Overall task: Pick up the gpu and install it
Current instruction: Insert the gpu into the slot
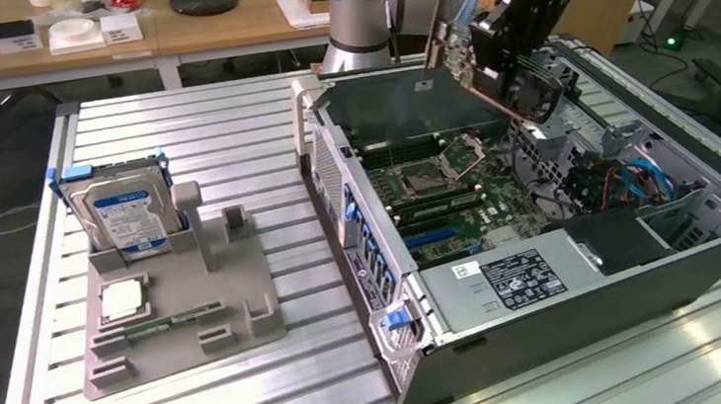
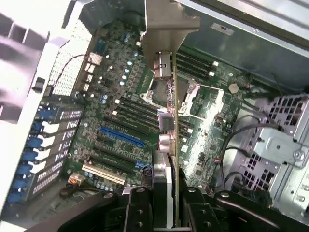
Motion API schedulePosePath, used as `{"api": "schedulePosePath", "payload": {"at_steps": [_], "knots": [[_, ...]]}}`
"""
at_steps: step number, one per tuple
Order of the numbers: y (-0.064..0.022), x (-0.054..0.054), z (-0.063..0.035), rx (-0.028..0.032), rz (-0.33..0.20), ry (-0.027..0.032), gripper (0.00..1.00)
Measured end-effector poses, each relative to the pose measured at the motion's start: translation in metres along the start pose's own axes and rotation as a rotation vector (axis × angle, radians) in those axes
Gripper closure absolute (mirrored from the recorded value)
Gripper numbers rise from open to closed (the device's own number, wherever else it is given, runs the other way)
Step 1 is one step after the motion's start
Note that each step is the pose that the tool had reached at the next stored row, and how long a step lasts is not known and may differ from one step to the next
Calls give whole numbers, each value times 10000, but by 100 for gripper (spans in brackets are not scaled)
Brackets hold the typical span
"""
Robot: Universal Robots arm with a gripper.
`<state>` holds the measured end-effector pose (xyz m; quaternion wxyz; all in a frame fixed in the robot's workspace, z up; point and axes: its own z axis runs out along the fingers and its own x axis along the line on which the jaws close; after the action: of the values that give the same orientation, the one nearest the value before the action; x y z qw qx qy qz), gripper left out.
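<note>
We see the gripper (image 2: 164, 195) holding the gpu (image 2: 167, 111) by its edge, above the motherboard (image 2: 116, 121) of the open computer case (image 1: 606, 278).

We see an open computer case (image 1: 583, 305) with a green motherboard (image 1: 464, 214) on the slatted metal table (image 1: 194, 119), and, well apart, a grey holder (image 1: 199, 312) carrying an upright hard drive (image 1: 130, 209).

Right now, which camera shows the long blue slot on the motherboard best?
The wrist view: the blue slot lies whole, clear of the gpu. The exterior view shows the slot as a small blue strip inside the case.
</note>
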<state>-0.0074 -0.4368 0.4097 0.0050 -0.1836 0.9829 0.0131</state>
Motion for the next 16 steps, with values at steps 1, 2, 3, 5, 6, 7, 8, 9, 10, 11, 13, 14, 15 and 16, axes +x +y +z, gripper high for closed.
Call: {"api": "schedulePosePath", "payload": {"at_steps": [1,2,3,5,6,7,8,9,10,11,13,14,15,16], "knots": [[0,0,0,-8,-585,15,72],[0,0,0,-14,-963,24,72],[0,0,0,-15,-1128,27,72],[0,0,-1,-20,-1455,36,72],[0,0,0,-23,-1619,39,72],[0,0,0,-26,-1781,43,72],[0,0,0,-28,-1942,47,72],[0,0,0,-30,-2102,51,72],[0,0,0,-33,-2260,54,72],[0,0,0,-36,-2432,58,72],[0,0,0,-40,-2752,66,72],[0,0,0,-42,-2918,70,72],[0,0,0,-45,-3083,74,72],[0,0,0,-48,-3254,78,72]]}}
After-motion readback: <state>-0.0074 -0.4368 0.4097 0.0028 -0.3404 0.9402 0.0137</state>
